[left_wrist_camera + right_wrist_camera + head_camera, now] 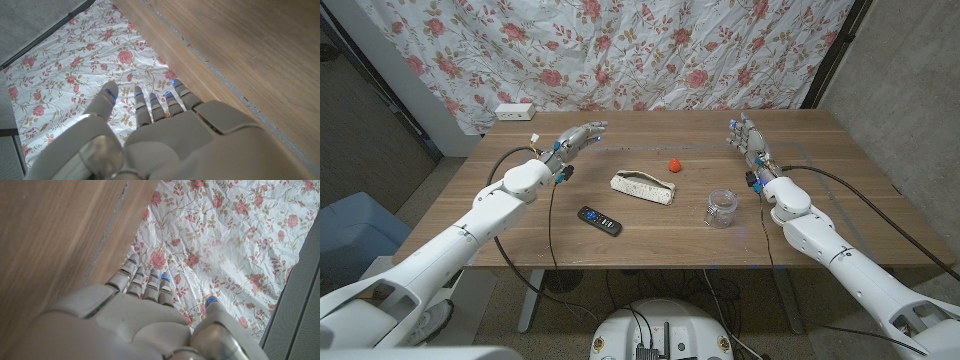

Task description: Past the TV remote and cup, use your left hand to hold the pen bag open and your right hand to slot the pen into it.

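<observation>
Now, left hand point(576, 140): empty, fingers straight and slightly apart, raised at the far left of the worktop point(820, 215).
Right hand point(749, 138): empty, fingers extended, standing on edge at the far right.
Pen bag point(643, 187): lying mid-worktop, between the arms, untouched.
TV remote point(600, 220): nearer than the bag.
Cup point(721, 208): right of the bag.
</observation>
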You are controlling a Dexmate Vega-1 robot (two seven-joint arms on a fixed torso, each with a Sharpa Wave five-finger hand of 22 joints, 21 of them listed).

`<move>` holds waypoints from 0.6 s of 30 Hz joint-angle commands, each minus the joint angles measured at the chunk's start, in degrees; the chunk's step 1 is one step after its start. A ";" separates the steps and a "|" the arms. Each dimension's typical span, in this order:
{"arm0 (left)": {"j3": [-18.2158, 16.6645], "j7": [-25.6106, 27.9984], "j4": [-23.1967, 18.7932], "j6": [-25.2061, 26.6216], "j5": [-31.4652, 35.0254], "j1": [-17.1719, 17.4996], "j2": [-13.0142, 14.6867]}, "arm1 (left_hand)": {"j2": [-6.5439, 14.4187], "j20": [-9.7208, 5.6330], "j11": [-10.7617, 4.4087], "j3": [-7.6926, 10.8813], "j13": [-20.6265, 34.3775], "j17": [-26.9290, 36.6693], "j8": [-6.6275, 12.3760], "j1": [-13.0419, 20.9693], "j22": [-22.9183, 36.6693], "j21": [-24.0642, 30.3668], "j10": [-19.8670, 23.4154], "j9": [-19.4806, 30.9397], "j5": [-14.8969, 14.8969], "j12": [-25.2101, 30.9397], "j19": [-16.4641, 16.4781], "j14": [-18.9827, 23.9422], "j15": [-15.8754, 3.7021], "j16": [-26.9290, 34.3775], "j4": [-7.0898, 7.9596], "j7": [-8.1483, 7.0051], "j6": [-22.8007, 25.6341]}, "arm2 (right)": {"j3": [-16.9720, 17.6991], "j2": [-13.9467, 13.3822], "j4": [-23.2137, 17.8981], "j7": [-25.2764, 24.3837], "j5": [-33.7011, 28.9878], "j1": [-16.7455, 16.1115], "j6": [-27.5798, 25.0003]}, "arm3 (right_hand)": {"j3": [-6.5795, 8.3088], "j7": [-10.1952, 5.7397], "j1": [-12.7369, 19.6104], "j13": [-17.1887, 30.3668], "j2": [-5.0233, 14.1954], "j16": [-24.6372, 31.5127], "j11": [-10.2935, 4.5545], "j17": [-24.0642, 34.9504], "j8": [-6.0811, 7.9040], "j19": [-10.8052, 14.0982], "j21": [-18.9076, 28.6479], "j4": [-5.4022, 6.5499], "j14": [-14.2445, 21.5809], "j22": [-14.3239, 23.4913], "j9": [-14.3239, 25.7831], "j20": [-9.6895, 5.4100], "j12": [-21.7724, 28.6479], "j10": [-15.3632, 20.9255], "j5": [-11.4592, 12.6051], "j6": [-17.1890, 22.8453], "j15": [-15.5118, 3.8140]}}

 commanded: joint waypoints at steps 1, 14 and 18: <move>-0.05 1.58 -2.22 1.00 1.69 0.96 0.49 | -0.02 -0.27 -0.12 -0.08 0.15 0.22 -0.04 1.02 0.19 0.25 0.48 0.26 -0.10 0.28 0.46 0.42 -2.44 0.10 -0.29 0.16 0.27 | -1.88 -3.30 -2.67 -1.25 -6.48 1.96 -3.03 | 0.22 -0.18 1.03 0.10 -0.10 -0.14 -0.11 -0.07 0.28 -0.15 0.26 -0.90 0.44 0.16 0.28 -0.34 0.09 0.47 0.29 0.69 0.05; -0.38 2.51 -4.25 2.52 2.28 2.09 1.31 | -0.52 -0.55 -0.17 -0.28 0.16 0.23 -0.50 2.05 0.19 0.08 0.56 0.27 -0.16 0.09 0.37 0.47 -2.61 -0.03 -0.25 0.16 -0.07 | -4.38 -7.01 -7.71 -1.58 -13.98 4.22 -9.11 | 1.59 -0.69 4.40 0.07 -0.35 -0.28 -0.81 -1.07 0.42 -0.32 0.24 -4.06 0.47 0.11 0.30 -0.67 -0.13 0.30 0.07 1.36 -0.48; -0.43 2.52 -4.14 2.18 2.34 2.21 1.22 | -0.66 -0.62 -0.14 -0.38 0.16 0.23 -0.66 2.36 0.20 0.04 0.56 0.27 -0.19 0.03 0.33 0.43 -2.60 -0.08 -0.21 0.19 -0.19 | -5.44 -7.81 -8.72 -0.73 -16.07 5.50 -11.10 | 2.03 -0.70 5.44 0.07 -0.34 -0.28 -1.03 -1.33 0.42 -0.35 0.24 -4.99 0.53 0.10 0.30 -0.79 -0.14 0.37 -0.03 1.43 -0.66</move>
